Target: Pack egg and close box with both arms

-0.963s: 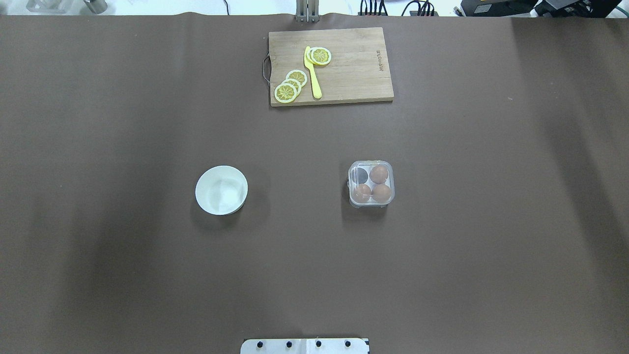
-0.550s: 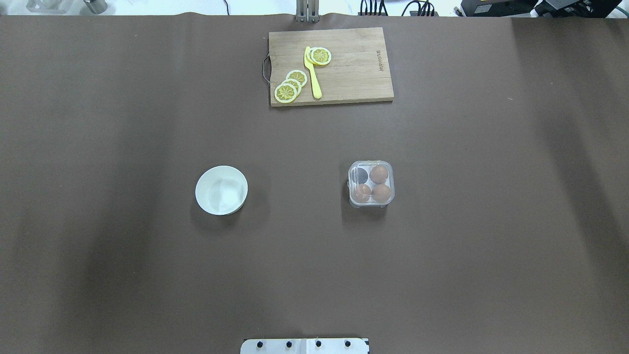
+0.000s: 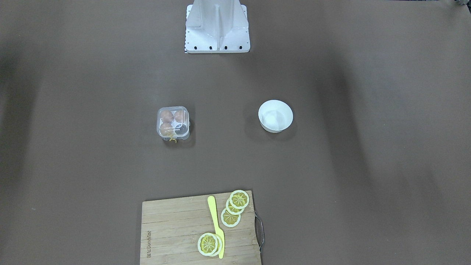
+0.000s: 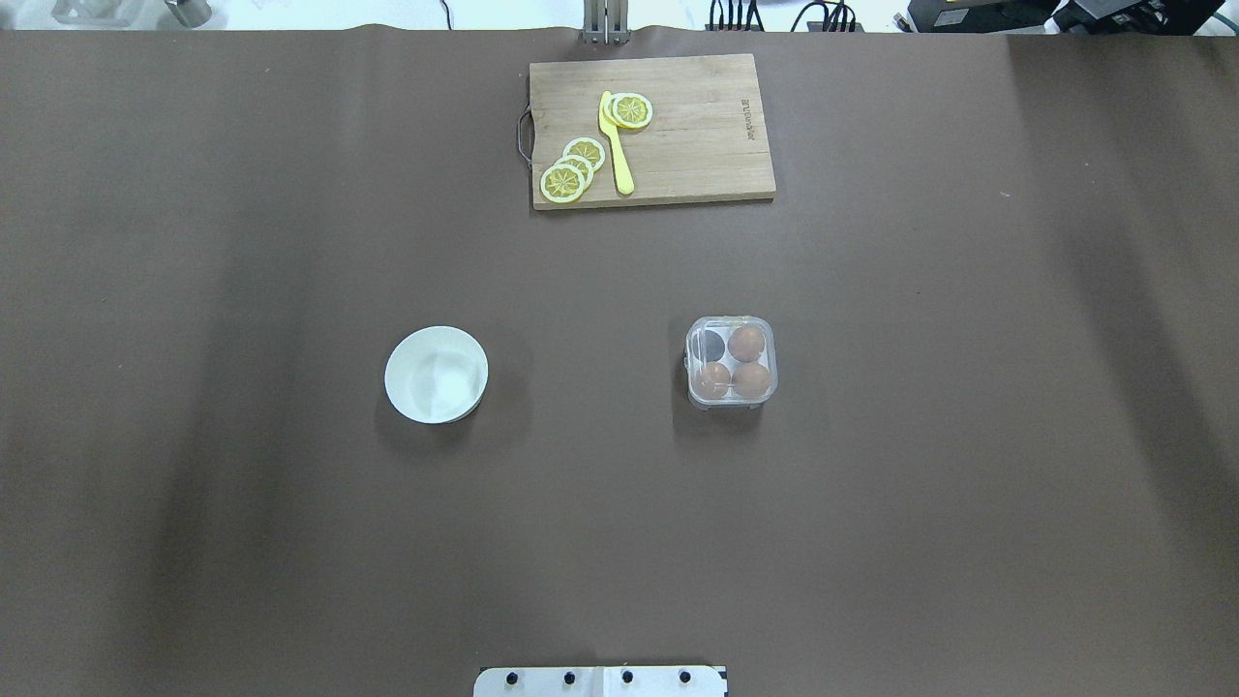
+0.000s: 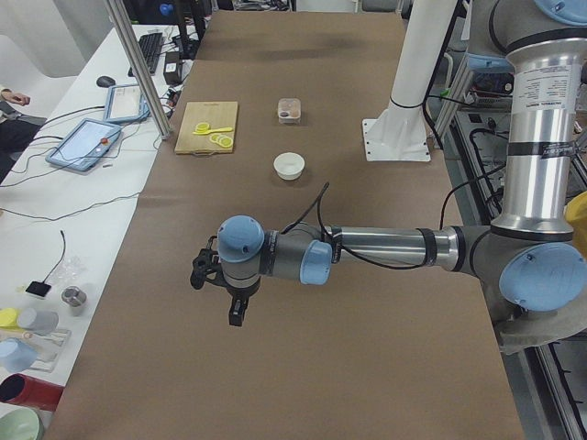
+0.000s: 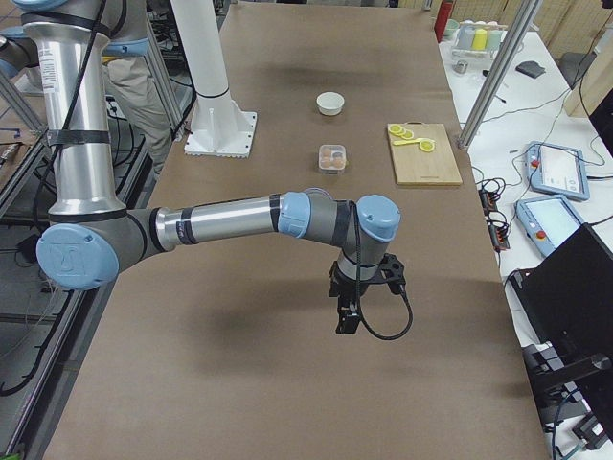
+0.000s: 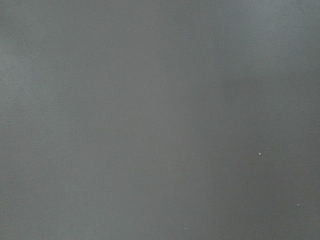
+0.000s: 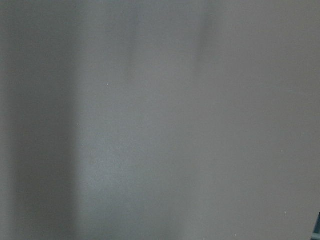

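We cannot tell whether the jaws of our left arm (image 5: 367, 247) are released or clenched. They show only in the side view, pointing down over bare brown surface (image 4: 194, 532). The jaws of our right arm (image 6: 230, 222) at the opposite end are released. Both wrist cameras see nothing but plain covering, so nothing lies under or between either pair.

Out from the left jaws toward the middle comes first a white bowl (image 4: 437, 374), which looks empty. Past it, well apart from both pairs, stands the box (image 4: 731, 361), nearer the right jaws than the left. Its clear lid appears to lie down over the tray. Three brown eggs sit in three cells and the fourth cell (image 4: 712, 342) is dark and bare. Which of them is the task's egg (image 4: 746, 343) we cannot say, since they look alike. A bit of yellow string (image 3: 172, 139) trails from the box's outer edge.

Farther out, beyond the reach of either pair as they hang now, is a cutting board (image 4: 697, 145) with lemon slices (image 4: 564, 181) and a yellow knife (image 4: 616, 145).

We judge the packing and closing done, or nearly so. No egg is loose, the lid seems shut and both arms are clear of the box. The one remaining need would be to confirm the lid has latched. If it has not, one pair must travel inward to steady the tray while the other presses the lid gently.
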{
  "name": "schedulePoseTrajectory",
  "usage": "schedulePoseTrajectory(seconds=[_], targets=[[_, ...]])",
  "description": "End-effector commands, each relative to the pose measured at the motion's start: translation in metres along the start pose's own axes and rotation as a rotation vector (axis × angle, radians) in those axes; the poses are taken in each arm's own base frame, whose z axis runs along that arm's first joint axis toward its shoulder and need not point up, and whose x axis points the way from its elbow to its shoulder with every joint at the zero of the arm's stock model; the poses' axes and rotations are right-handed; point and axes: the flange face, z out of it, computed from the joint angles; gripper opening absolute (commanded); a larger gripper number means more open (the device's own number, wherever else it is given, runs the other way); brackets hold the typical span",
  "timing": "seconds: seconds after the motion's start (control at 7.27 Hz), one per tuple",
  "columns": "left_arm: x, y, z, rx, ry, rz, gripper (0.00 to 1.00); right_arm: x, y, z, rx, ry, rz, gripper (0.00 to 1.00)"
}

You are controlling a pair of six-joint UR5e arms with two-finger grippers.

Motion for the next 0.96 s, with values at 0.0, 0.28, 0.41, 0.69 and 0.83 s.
schedulePoseTrajectory(seconds=[0.0,0.28,0.41,0.69,0.83], targets=[[-0.007,0.002,0.006,-0.004,0.000,-0.004,0.98,0.004,0.002,0.007,-0.030,-0.007,0.017,1.00],[-0.007,0.002,0.006,-0.004,0.000,-0.004,0.98,0.015,-0.003,0.026,-0.066,-0.013,0.033,1.00],[-0.007,0.002,0.006,-0.004,0.000,-0.004,0.98,0.018,-0.011,0.031,-0.077,-0.016,0.037,1.00],[-0.006,0.001,0.006,-0.002,0.000,-0.002,0.98,0.028,-0.020,0.045,-0.066,-0.009,0.025,1.00],[-0.006,0.001,0.006,-0.002,0.000,-0.002,0.98,0.039,-0.026,0.061,-0.040,0.001,0.013,1.00]])
